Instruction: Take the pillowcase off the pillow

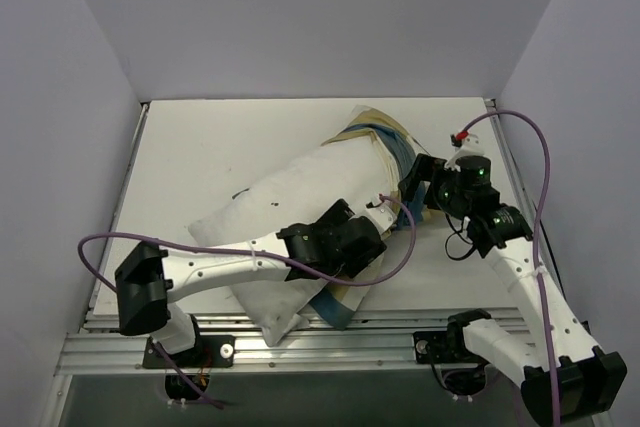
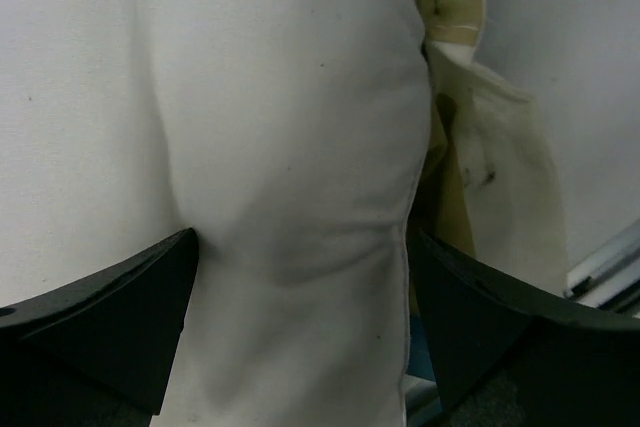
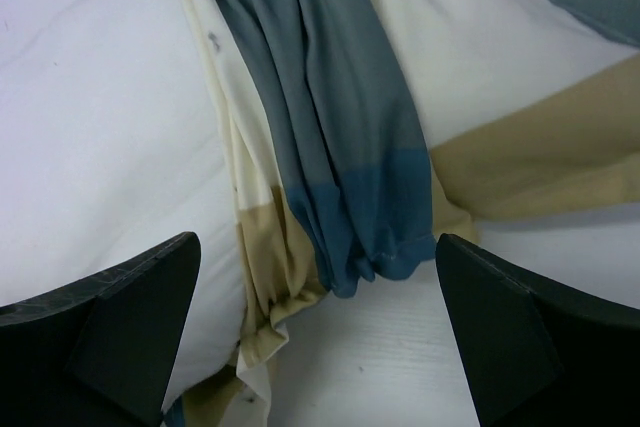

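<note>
The white pillow (image 1: 285, 197) lies slantwise across the table, from near left to far right. The patchwork pillowcase (image 1: 385, 142) is bunched round its far right end, and more of it trails under the near side. My left gripper (image 1: 388, 212) is open over the pillow's right side. In the left wrist view its fingers (image 2: 120, 317) straddle a bulge of pillow (image 2: 290, 147) and touch it, with cream pillowcase (image 2: 500, 177) beyond. My right gripper (image 3: 318, 277) is open well above the table. A bunched blue fold of pillowcase (image 3: 350, 147) hangs between and ahead of its fingers, with pillow (image 3: 100, 127) to the left.
The white table (image 1: 200, 147) is closed in by pale walls at the back and both sides. A metal rail (image 1: 330, 347) runs along the front edge. Purple cables (image 1: 540, 157) loop off both arms. A small dark mark (image 1: 240, 192) lies on the left part of the pillow.
</note>
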You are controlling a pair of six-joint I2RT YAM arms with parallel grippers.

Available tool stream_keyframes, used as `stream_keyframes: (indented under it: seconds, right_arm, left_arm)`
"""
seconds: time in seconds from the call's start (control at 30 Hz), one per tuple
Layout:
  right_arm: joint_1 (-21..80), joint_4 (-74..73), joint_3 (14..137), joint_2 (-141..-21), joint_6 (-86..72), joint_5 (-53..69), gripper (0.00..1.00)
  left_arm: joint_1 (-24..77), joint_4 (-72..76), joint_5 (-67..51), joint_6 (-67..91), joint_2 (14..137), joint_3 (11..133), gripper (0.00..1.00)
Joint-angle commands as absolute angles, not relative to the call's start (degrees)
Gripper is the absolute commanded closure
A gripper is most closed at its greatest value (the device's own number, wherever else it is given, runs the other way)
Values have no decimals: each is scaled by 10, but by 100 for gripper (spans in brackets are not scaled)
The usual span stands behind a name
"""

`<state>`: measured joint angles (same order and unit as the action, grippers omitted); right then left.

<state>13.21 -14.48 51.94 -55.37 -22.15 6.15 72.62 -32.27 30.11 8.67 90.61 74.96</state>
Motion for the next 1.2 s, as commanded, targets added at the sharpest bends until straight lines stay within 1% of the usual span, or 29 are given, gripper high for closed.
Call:
stream_keyframes:
  seconds: [0.0, 0.07, 0.1, 0.17, 0.2, 0.27, 0.3, 0.33, 0.43, 0.67, 0.8, 0.93, 0.97, 1.07, 1.1, 1.13, 1.17]
  right_arm:
    - [133, -149, 470, -517, -240, 75, 0]
    - [133, -143, 444, -503, -255, 92, 0]
    - [133, -141, 433, -499, -258, 101, 0]
    - [134, -130, 397, -491, -271, 128, 1]
    - [134, -126, 387, -482, -272, 140, 2]
    - [135, -115, 363, -478, -272, 177, 4]
    - [139, -110, 356, -480, -272, 189, 6]
    - [141, -105, 346, -483, -271, 215, 7]
    - [164, -84, 333, -502, -272, 236, 9]
    - [242, -26, 341, -535, -287, 223, 9]
    - [278, -8, 364, -573, -289, 187, 9]
    - [283, 23, 370, -613, -288, 162, 14]
    - [284, 33, 372, -631, -287, 161, 16]
    - [284, 57, 380, -659, -289, 151, 25]
    - [284, 63, 382, -665, -290, 148, 32]
    - [284, 72, 386, -671, -291, 135, 36]
    - [282, 76, 388, -685, -294, 128, 45]
  left_arm:
    - [724, -308, 399, 112, 940, 756, 6]
    - [721, -310, 422, 140, 970, 756, 4]
    - [716, -310, 423, 149, 979, 755, 0]
    - [699, -313, 416, 177, 998, 756, 20]
    - [694, -316, 412, 184, 1000, 756, 45]
    - [680, -313, 397, 195, 1001, 757, 73]
    - [677, -312, 390, 197, 999, 758, 96]
    - [673, -313, 380, 199, 994, 763, 97]
    - [667, -322, 366, 199, 977, 781, 98]
    - [663, -350, 348, 187, 944, 824, 98]
    - [660, -362, 346, 183, 935, 838, 98]
    - [660, -373, 347, 184, 923, 841, 98]
    - [660, -374, 347, 184, 920, 841, 98]
    - [660, -376, 346, 185, 908, 838, 98]
    - [659, -379, 345, 185, 904, 837, 98]
    - [657, -381, 344, 187, 897, 832, 98]
    - [657, -381, 344, 190, 892, 830, 98]
